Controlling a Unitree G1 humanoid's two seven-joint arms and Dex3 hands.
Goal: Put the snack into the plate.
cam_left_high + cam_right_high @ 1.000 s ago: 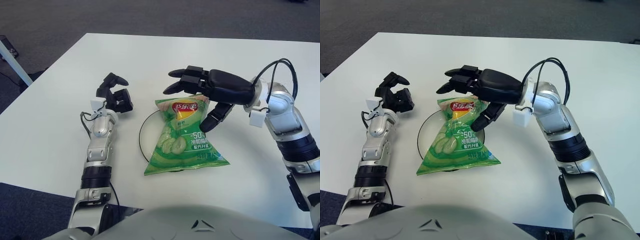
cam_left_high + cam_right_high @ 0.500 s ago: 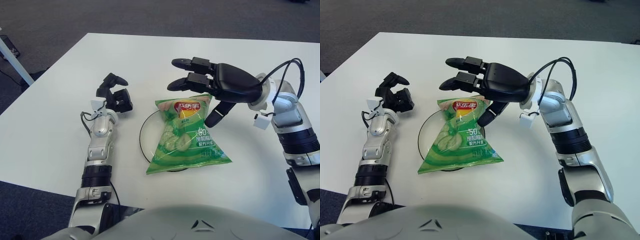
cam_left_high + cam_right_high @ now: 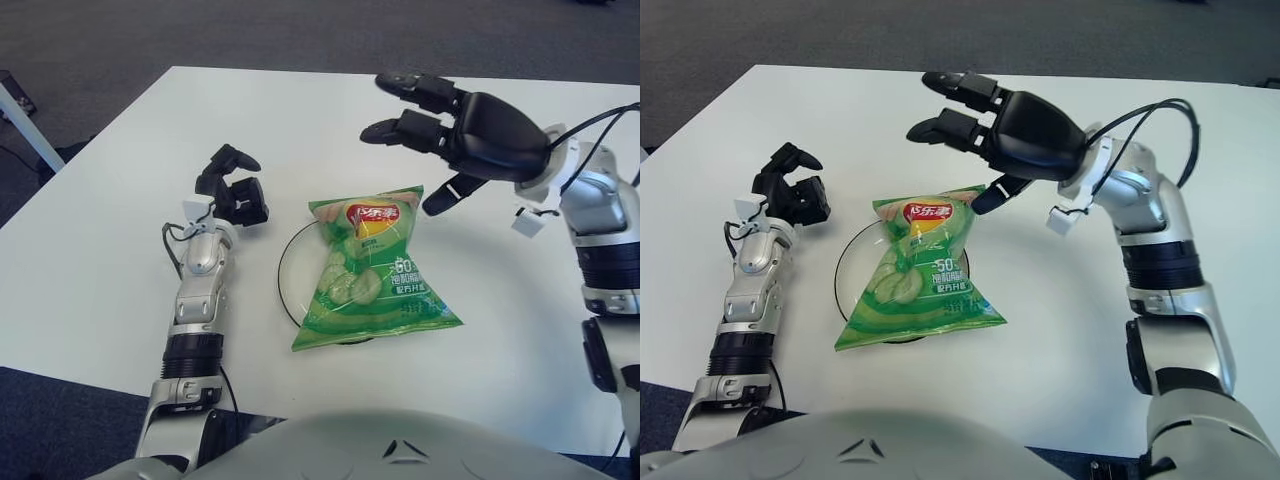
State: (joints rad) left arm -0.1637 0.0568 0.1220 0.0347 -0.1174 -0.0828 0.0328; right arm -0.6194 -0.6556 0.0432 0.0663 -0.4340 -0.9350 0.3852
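Green snack [image 3: 372, 268] bag, crinkled foil with a red-and-yellow logo near its top, lay flat across the plate [image 3: 287, 272], covering most of it; only the plate's dark left rim showed, and the bag's lower right corner overhung onto the white table [image 3: 120, 240]. Right hand [image 3: 462, 137] hung above and beyond the bag's top right corner, apart from it, black fingers [image 3: 412, 88] spread and holding nothing. Left hand [image 3: 232, 188] sat on the table left of the plate, near it but not touching, fingers curled inward, empty.
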